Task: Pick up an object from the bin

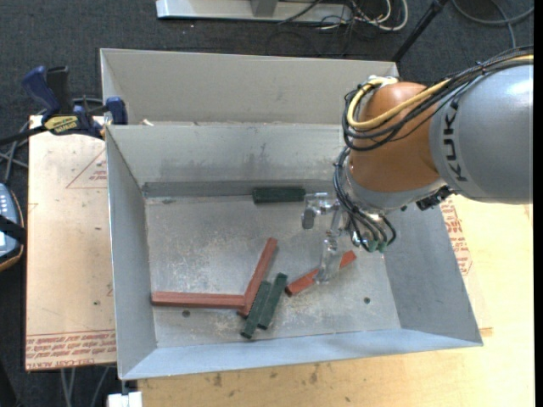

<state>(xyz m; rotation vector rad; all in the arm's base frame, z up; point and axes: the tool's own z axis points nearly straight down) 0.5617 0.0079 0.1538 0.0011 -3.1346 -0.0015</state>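
My gripper (329,257) hangs low over the right half of the bin floor. Right under it lies a short red-brown block (301,285), slanting up to the right; its far end (347,259) shows again on the gripper's other side. The gripper's tip stands over the middle of this block and hides it there. Just left of the block lie two dark green sticks (265,303), side by side and slanted.
A red-brown stick (262,271) leans diagonally left of the green pair and meets a long red-brown stick (198,298) lying along the front. A dark green block (278,195) rests at the foot of the back wall. The arm's orange dome and cables hang over the right wall.
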